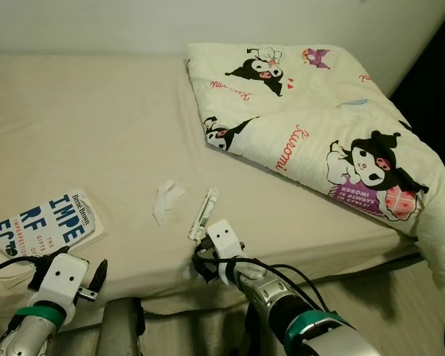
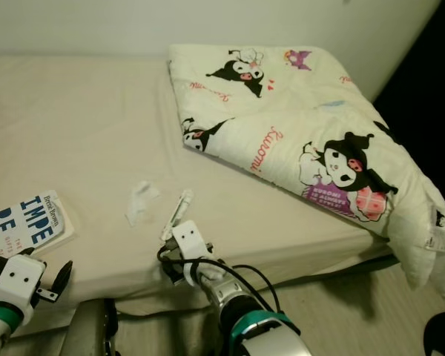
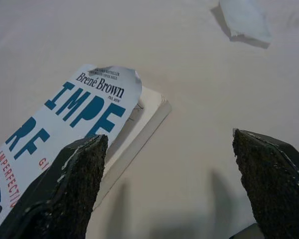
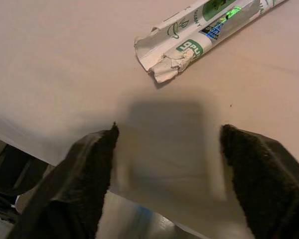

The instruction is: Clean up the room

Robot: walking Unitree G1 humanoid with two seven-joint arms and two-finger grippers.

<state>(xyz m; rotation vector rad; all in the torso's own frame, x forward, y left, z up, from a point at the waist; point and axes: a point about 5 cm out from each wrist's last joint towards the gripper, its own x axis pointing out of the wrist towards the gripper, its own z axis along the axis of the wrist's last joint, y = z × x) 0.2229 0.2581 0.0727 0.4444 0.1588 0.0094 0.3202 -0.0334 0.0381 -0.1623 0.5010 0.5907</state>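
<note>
On the beige bed sheet (image 1: 96, 126) a torn white-and-green wrapper (image 1: 205, 213) lies near the front edge. My right gripper (image 4: 167, 134) hovers open just short of its ragged end (image 4: 162, 62), holding nothing. A crumpled white scrap of paper (image 1: 165, 199) lies a little to the left of the wrapper. Farther left rests a white book with blue lettering (image 1: 48, 226), its cover corner curled up. My left gripper (image 3: 169, 139) is open and empty over the sheet beside the book's near corner (image 3: 154, 107), one finger (image 3: 72, 184) in front of the cover.
A folded cream blanket with cartoon prints (image 1: 319, 126) covers the bed's right half and hangs over the right edge. The mattress front edge (image 1: 163, 297) runs just below both grippers. Pale floor (image 1: 400, 297) shows at lower right, and a white wall (image 1: 133, 22) stands behind.
</note>
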